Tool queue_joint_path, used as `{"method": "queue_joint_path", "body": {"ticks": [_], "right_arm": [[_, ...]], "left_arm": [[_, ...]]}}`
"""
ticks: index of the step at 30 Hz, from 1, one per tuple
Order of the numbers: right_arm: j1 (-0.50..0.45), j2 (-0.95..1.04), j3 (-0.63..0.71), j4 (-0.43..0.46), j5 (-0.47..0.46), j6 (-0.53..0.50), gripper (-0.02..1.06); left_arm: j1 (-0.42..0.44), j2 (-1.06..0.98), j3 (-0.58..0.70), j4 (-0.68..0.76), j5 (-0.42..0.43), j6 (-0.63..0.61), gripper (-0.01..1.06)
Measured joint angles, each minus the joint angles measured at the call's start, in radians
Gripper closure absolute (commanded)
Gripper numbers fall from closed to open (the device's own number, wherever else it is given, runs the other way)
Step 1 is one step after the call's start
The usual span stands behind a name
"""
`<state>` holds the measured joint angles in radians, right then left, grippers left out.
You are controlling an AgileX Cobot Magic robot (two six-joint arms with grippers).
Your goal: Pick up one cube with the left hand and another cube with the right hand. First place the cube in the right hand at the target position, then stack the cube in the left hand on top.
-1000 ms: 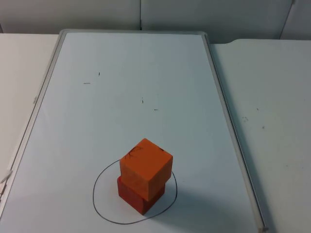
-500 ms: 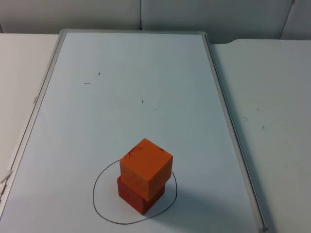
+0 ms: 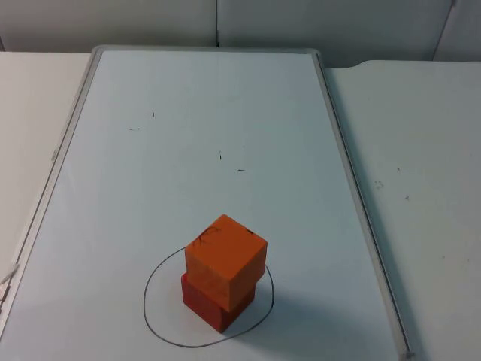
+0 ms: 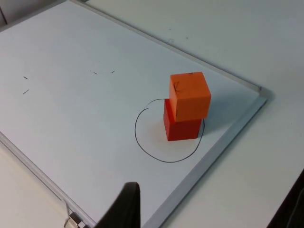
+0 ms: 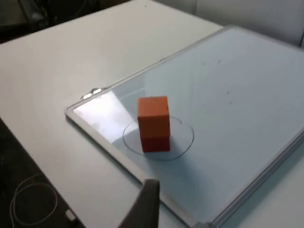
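An orange cube (image 3: pixel 225 259) sits on a darker red cube (image 3: pixel 214 304), slightly twisted against it. The stack stands inside a hand-drawn black circle (image 3: pixel 154 289) near the front of the whiteboard (image 3: pixel 188 113). In the left wrist view the orange cube (image 4: pixel 190 95) and red cube (image 4: pixel 182 128) lie well ahead of my left gripper (image 4: pixel 211 209), which is open and holds nothing. In the right wrist view the same stack (image 5: pixel 153 123) stands far ahead of my right gripper (image 5: pixel 209 213), open and holding nothing, with one fingertip (image 5: pixel 147 202) showing. My left arm waits and my right arm is moving, both pulled back from the board.
The whiteboard has a raised grey frame (image 3: pixel 353 188) and a few small pen marks (image 3: pixel 220 156). Bare white table (image 3: pixel 421 165) lies to its right and left. A grey partition wall (image 3: pixel 225 22) closes the far side.
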<state>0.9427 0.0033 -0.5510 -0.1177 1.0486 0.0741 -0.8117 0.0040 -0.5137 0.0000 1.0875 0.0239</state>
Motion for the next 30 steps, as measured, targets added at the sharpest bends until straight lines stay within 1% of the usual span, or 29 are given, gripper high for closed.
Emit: {"method": "queue_joint_path", "body": {"ticks": [5,13,30], "right_arm": [[0.003,0.0,0.038,0.024,0.032,-0.012,0.21],[0.003,0.0,0.038,0.045,0.034,-0.041,0.21],[0.003,0.0,0.04,0.041,0.034,-0.045,0.21]], "left_arm": [[0.0,0.0,0.0,0.0,-0.002,0.0,0.0],[0.0,0.0,0.0,0.0,-0.002,0.0,0.0],[0.0,0.0,0.0,0.0,-0.002,-0.002,0.0]]}}
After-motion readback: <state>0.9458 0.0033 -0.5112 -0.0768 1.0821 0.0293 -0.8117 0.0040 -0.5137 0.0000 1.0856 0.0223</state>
